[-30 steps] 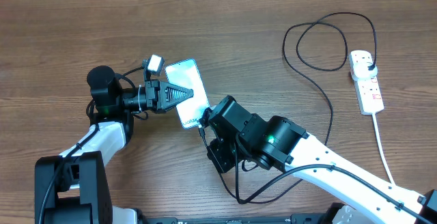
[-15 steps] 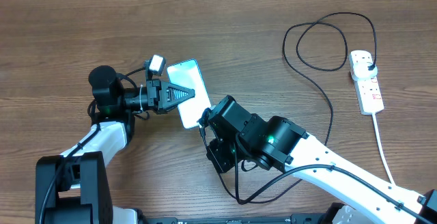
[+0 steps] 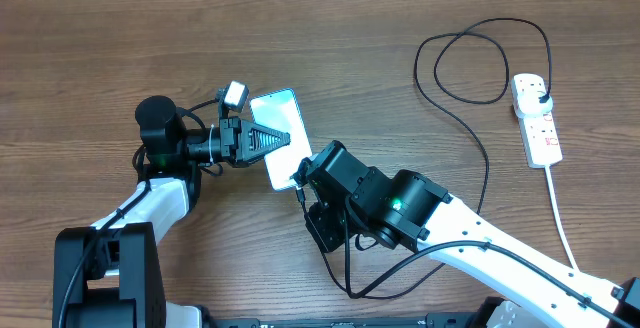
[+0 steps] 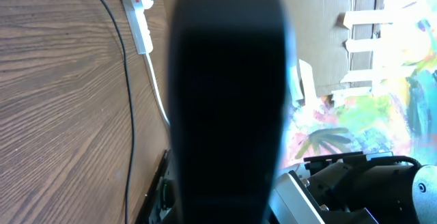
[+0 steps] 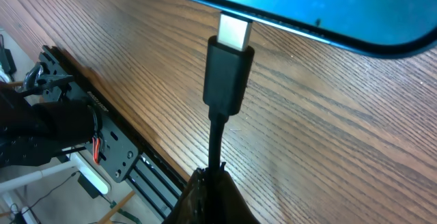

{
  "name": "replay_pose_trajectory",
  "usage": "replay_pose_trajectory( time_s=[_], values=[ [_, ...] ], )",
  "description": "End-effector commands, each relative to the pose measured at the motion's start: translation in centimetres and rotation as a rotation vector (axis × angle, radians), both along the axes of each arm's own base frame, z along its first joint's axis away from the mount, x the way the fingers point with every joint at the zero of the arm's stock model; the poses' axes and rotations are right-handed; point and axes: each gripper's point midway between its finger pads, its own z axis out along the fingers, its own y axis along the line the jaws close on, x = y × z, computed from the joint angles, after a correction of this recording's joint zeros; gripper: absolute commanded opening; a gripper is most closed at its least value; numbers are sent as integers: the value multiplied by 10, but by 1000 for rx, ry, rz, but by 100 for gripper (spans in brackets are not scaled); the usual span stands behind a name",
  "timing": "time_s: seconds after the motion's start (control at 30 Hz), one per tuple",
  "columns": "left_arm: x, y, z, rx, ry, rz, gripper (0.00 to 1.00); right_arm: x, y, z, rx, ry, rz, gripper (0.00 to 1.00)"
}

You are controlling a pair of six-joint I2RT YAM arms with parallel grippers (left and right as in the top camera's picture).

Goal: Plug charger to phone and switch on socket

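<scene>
The phone [image 3: 285,113] is held up above the table with its light blue screen glowing. My left gripper [image 3: 288,138] is shut, and its fingertips hold the phone. In the left wrist view the phone [image 4: 225,101], seen edge-on, is a dark blur filling the middle. My right gripper [image 5: 215,183] is shut on the charger [image 5: 229,74], just behind the black connector. The connector's metal tip [image 5: 234,29] meets the bottom edge of the phone [image 5: 307,12], with some metal still showing. The charger [image 3: 484,158] loops back to its plug in the white socket [image 3: 537,118] at the far right.
A thick white cord [image 3: 562,218] runs from the socket toward the front edge. The socket [image 4: 136,5] and the black cable [image 4: 126,80] also show in the left wrist view. The right arm's body [image 3: 385,203] sits just right of the phone.
The left gripper and the phone in it have moved a little to the right, toward the right gripper's connector. The right arm has stayed in place.
</scene>
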Motion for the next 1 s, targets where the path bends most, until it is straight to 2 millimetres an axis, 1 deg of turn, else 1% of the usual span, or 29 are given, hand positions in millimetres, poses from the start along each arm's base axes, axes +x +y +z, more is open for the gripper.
replay_pose_trajectory(
  time_s=[0.0,0.27,0.57,0.77,0.97],
  values=[
    [-3,-3,6,-1,-79,-32,4,4,-2,-1,-7,-15,-4,4],
    [2,-2,5,5,-95,-5,4,-2,-2,-2,-14,-9,10,4],
    [5,-2,4,9,-80,15,4,-5,-6,-4,-34,6,10,4],
    [8,-2,4,11,-79,27,4,-6,-4,-3,-24,4,29,4],
    [7,-2,4,11,-80,27,4,-5,-3,-9,-39,9,37,4]
  ],
)
